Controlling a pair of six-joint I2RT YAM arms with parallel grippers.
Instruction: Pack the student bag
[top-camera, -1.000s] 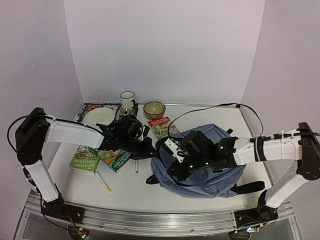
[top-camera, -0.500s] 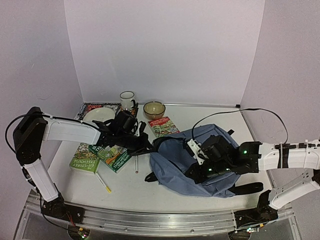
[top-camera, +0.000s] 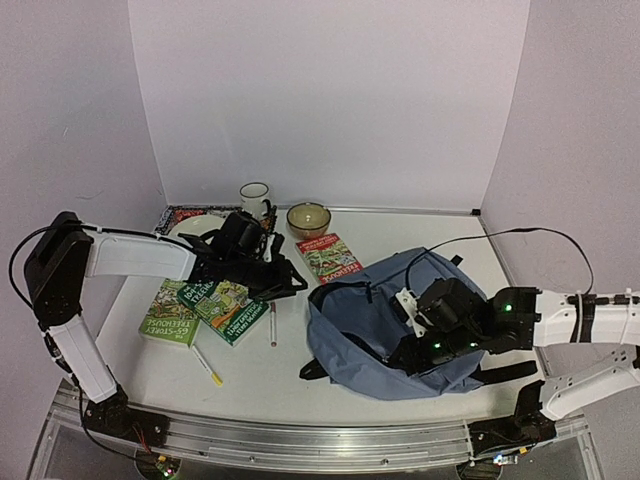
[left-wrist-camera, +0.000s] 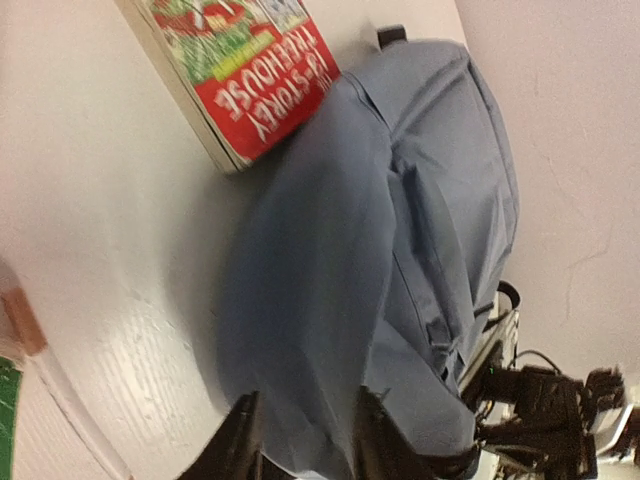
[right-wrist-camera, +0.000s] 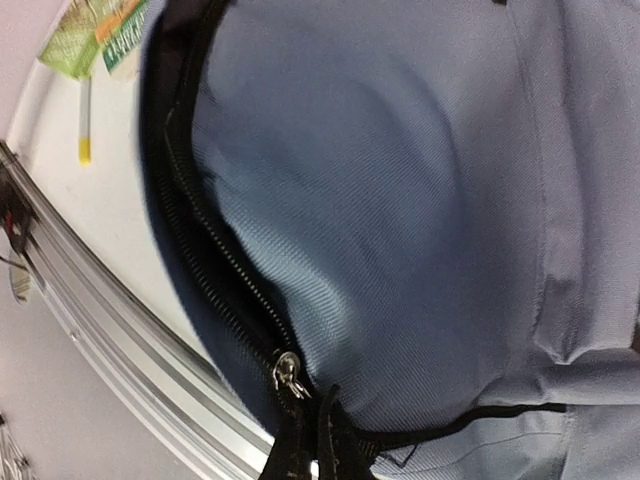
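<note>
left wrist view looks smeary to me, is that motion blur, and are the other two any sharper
Left wrist: yes, the student bag is smeared along its near edge, though the red book title still reads. Right wrist: sharper, fabric weave and zipper pull crisp. Top external: evenly lit, fairly sharp, only soft shadows under the bag.

Top view: bright, even diffuse light from above, lilac cast on walls. Short soft shadow on tabletop (top-camera: 250, 380) under student bag (top-camera: 380, 320). No glare, slightly soft overall. Left wrist view: motion blur, bag fabric smeared, red book (left-wrist-camera: 270, 90) title legible but soft, bottom edge dark. Right wrist view: bag weave sharp mid-frame, small glint on zipper pull (right-wrist-camera: 288, 372), pen (right-wrist-camera: 85, 120) in corner defocused.
</note>
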